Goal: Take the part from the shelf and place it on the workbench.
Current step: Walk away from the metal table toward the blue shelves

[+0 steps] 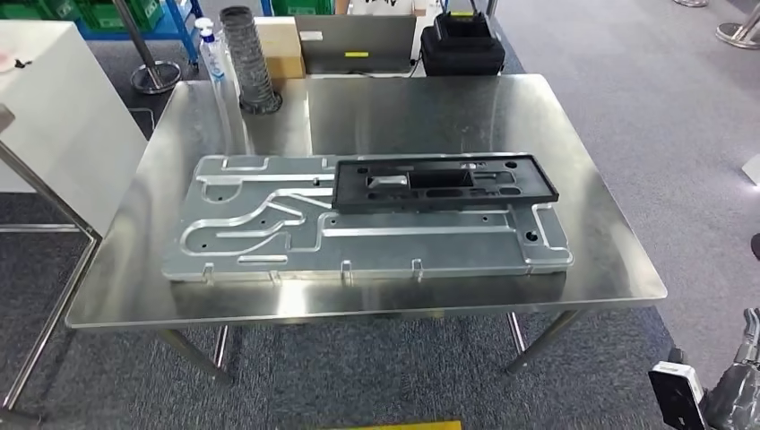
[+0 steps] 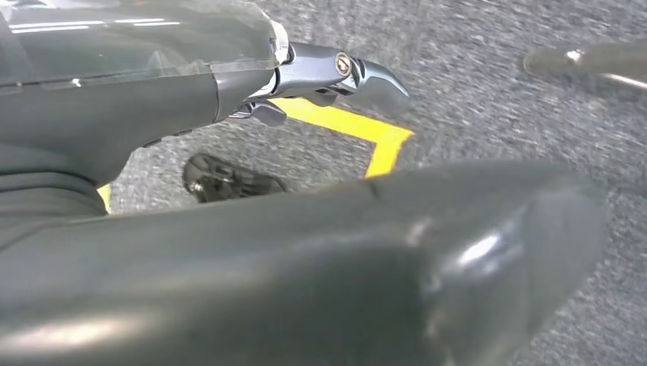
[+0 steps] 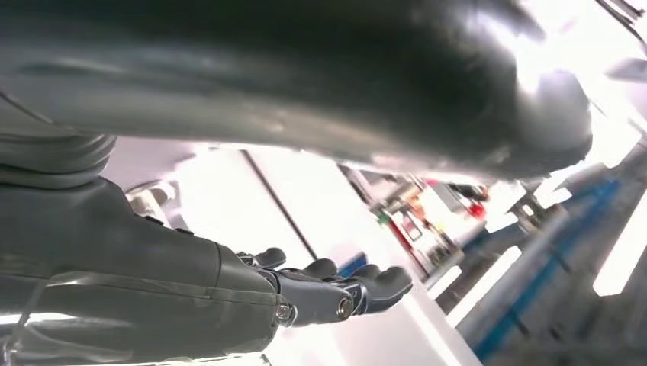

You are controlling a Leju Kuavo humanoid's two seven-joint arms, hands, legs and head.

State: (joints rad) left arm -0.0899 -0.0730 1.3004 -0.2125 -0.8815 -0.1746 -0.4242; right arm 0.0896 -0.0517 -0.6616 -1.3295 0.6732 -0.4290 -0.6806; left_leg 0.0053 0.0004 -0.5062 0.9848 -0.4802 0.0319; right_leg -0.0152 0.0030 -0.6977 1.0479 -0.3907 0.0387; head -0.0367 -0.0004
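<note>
A long black plastic part lies flat on the upper right of a grey machined metal plate, which rests in the middle of the steel workbench. Neither hand touches them. My right forearm is raised, off the bench's near right corner. In the right wrist view my right hand holds nothing, its fingers stretched out with a slight curl. My left hand hangs over the grey carpet, fingers extended and holding nothing.
At the bench's far left stand a grey ribbed hose and a spray bottle. Behind the bench are a cardboard box and a black case. A white cabinet stands left. Yellow floor tape marks the carpet.
</note>
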